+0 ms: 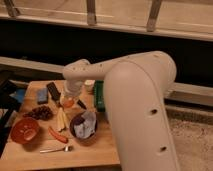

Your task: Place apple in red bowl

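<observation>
The apple [67, 103] is a small orange-yellow fruit near the middle of the wooden table [100, 150]. My gripper [68, 96] is right over it, at the end of the white arm [125, 70] that reaches in from the right, and it hides the apple's top. I cannot tell whether the apple is held. The red bowl [26, 130] is shallow and round. It sits at the table's front left, well apart from the gripper and down-left of the apple.
A dark brown bowl with bluish-white cloth [84, 126] sits just right of the apple, toward the front. Grapes [41, 112], yellow slices [61, 119] and a red-orange carrot-like piece [57, 135] lie between the apple and the red bowl, and a utensil lies in front of both. A blue block [42, 95], a dark slab [53, 91] and a green item [99, 95] stand behind.
</observation>
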{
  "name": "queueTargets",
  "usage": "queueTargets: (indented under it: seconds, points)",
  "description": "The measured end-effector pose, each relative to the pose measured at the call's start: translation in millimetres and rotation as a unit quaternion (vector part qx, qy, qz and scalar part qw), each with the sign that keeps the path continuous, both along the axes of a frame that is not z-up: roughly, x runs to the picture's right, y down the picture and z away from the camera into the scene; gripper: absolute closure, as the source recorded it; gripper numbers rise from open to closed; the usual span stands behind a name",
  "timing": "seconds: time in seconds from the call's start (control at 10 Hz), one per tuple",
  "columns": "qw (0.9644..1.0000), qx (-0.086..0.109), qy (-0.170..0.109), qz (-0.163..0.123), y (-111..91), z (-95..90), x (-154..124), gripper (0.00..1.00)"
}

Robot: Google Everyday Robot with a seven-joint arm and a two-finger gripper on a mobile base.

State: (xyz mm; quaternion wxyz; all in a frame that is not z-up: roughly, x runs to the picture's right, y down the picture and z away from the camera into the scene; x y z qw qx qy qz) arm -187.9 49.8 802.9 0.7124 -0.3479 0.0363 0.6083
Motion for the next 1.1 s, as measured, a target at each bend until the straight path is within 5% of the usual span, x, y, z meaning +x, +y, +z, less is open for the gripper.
queueTargets:
  seconds: [0.4,0.8,1.1]
  points:
    - [0.997,0.014,-0.071,-0.029,-2.2,-44.1,-9.5,0.87]
    - [0.9852,-0.007,-0.146,-0.09,35.2,-88.3,-62.5,0.87]
    - [0.9852,-0.007,-0.145,-0.091,35.3,-88.2,-61.6,0.87]
